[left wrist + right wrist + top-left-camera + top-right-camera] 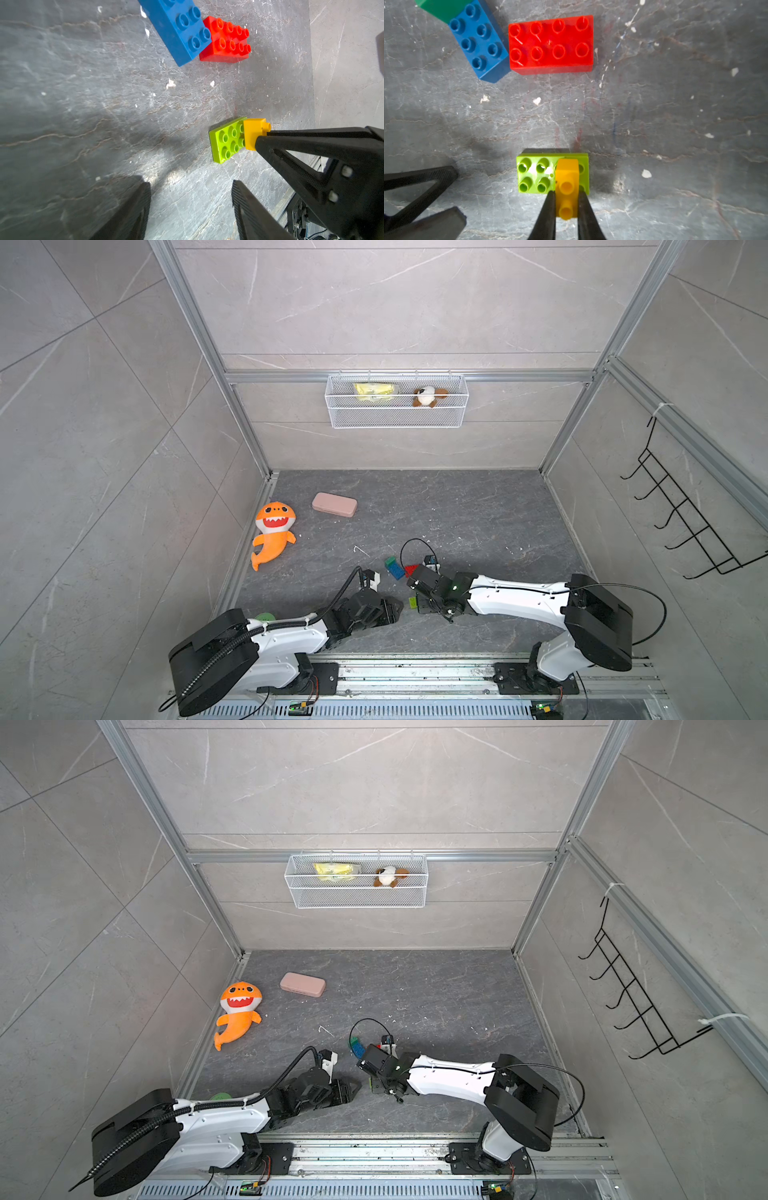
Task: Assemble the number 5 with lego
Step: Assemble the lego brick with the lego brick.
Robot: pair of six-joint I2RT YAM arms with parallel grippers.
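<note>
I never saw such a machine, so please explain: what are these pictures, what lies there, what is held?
This is a robot with two arms, each ending in jaws. Two pictures look down from above; two come from cameras on the wrists. On the dark surface lie a red brick, a blue brick with a dark green brick on one end, and a lime green brick; farther off, an orange shark toy and a pink case. The right arm has its jaws shut on a yellow brick, at one end of the lime green brick. The left arm has its jaws open, empty.
</note>
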